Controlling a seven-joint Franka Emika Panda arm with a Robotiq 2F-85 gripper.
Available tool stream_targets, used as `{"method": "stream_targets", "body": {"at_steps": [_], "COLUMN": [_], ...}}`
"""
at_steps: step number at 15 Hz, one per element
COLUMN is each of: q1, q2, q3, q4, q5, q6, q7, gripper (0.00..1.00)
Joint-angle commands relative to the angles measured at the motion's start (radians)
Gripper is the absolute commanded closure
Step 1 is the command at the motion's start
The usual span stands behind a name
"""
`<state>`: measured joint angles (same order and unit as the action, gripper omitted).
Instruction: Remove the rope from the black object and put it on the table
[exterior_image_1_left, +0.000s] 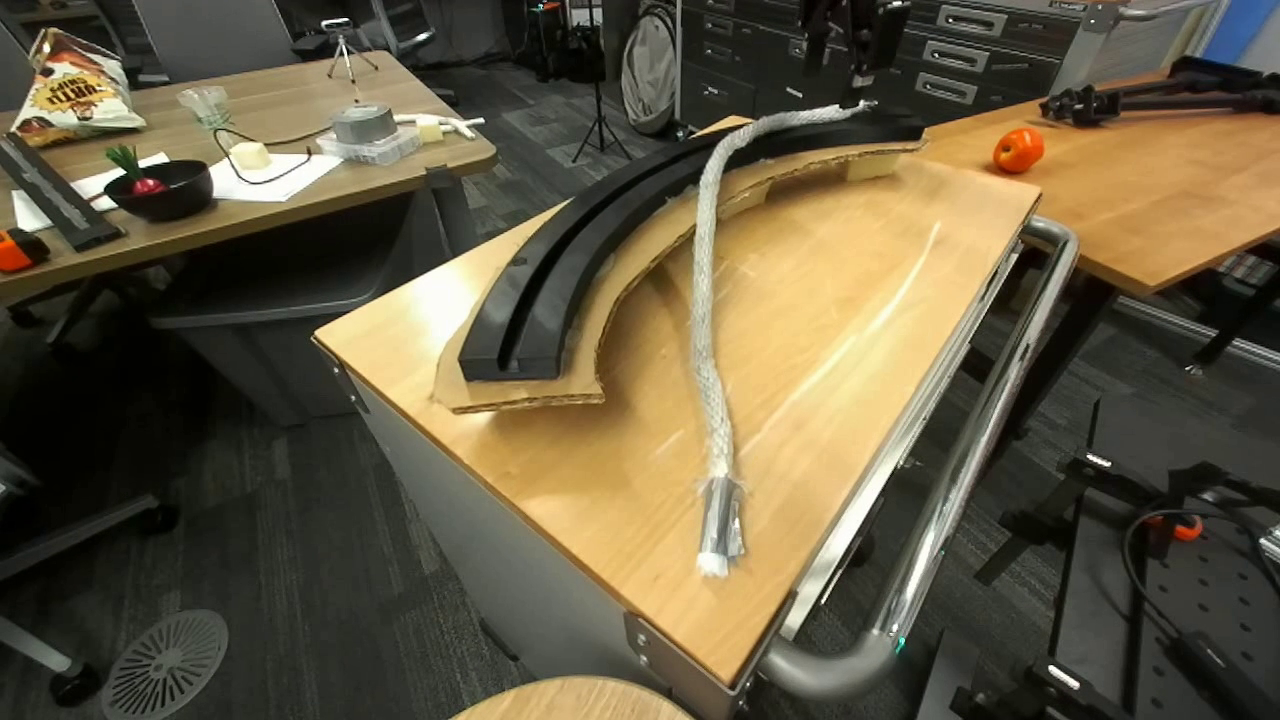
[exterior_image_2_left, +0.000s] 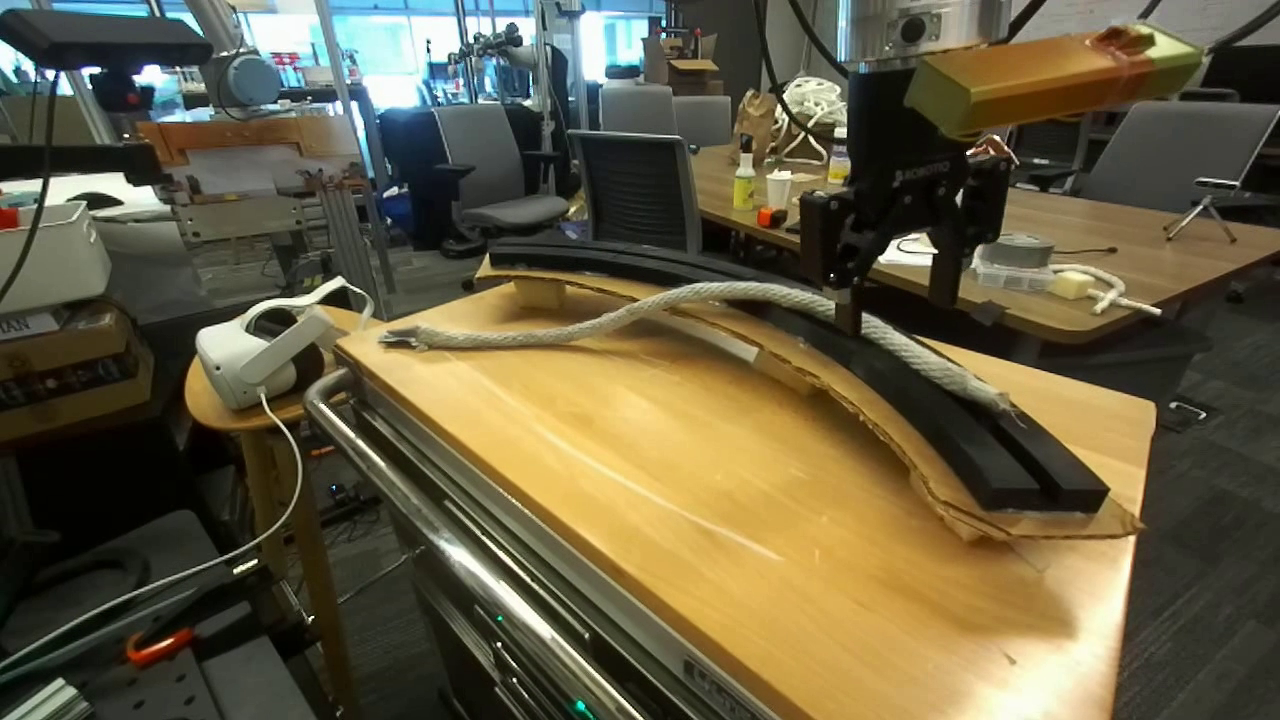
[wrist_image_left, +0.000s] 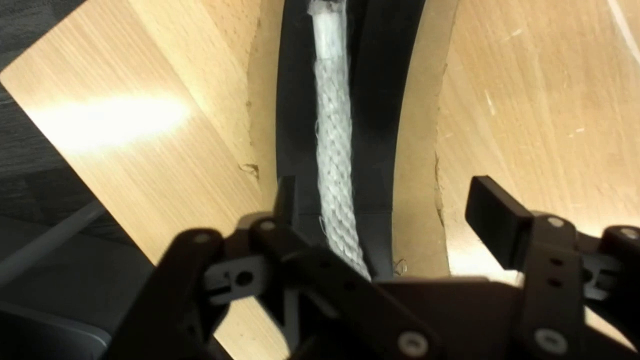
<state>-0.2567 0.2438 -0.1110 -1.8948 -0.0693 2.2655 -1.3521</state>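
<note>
The pale rope (exterior_image_1_left: 703, 280) runs from the black arc-shaped object (exterior_image_1_left: 620, 230) down onto the wooden table (exterior_image_1_left: 850, 300), where its silver-taped end lies. In an exterior view the rope (exterior_image_2_left: 720, 290) crosses the arc (exterior_image_2_left: 930, 420), and its far end rests along its top. In the wrist view the rope (wrist_image_left: 334, 150) lies along the black arc (wrist_image_left: 297, 125). My gripper (exterior_image_2_left: 897, 300) is over the arc, pointing down beside the rope. In the wrist view the gripper (wrist_image_left: 385, 205) is open, with the rope nearer its left finger. Whether a finger touches the rope is unclear.
A cardboard base (exterior_image_1_left: 530, 400) lies under the black arc. A silver tube rail (exterior_image_1_left: 990, 430) runs along the table's edge. A cluttered desk (exterior_image_1_left: 400, 160) stands beyond. A tomato (exterior_image_1_left: 1018, 150) sits on another wooden table. A headset (exterior_image_2_left: 250, 350) rests on a stool.
</note>
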Motion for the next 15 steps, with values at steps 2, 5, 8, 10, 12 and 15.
{"method": "stream_targets", "body": {"at_steps": [2, 5, 8, 10, 12, 15], "q1": [0.010, 0.006, 0.005, 0.004, 0.003, 0.001], "q2": [0.064, 0.105, 0.130, 0.136, 0.136, 0.130], "q3": [-0.007, -0.004, 0.000, 0.002, 0.001, 0.001], "q4": [0.066, 0.109, 0.132, 0.136, 0.140, 0.134], "q5": [-0.012, -0.010, -0.012, -0.013, -0.014, -0.014], "q6": [0.000, -0.018, -0.024, -0.023, -0.033, -0.037], "q7": [0.046, 0.064, 0.077, 0.080, 0.081, 0.081], "gripper": [0.07, 0.35, 0.51, 0.69, 0.82, 1.00]}}
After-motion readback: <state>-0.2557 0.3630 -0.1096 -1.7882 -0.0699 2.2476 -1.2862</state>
